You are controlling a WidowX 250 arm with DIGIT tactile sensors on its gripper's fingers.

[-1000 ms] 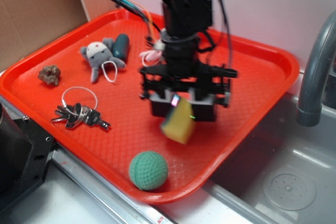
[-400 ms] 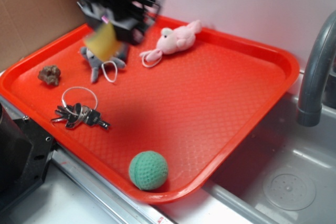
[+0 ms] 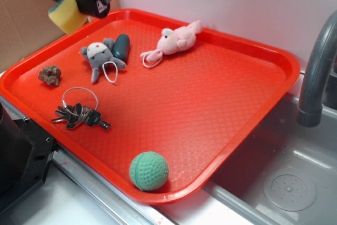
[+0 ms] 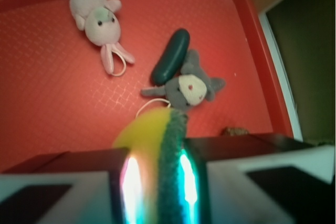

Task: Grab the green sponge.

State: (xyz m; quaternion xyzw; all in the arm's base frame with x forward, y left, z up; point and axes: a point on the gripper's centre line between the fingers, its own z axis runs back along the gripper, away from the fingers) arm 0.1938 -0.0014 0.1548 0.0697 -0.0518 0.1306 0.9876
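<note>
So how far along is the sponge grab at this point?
The grab looks done: the pincer is shut on the sponge, held in the air over the tray's back left corner. The wrist view shows it pinched between both fingers. Nothing obvious remains except holding on.

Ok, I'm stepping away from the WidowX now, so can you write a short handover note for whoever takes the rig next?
Gripper: shut on the green sponge, raised above the far left corner of the red tray.
Sponge: pinched between the fingers, yellow foam and green scouring layer both visible in the wrist view, clear of the tray.
Done: the grab itself; the sponge is held and lifted.
Left: nothing evident for the grab; just keep the grip.
On the tray: grey plush, pink plush, keys, green ball.
</note>
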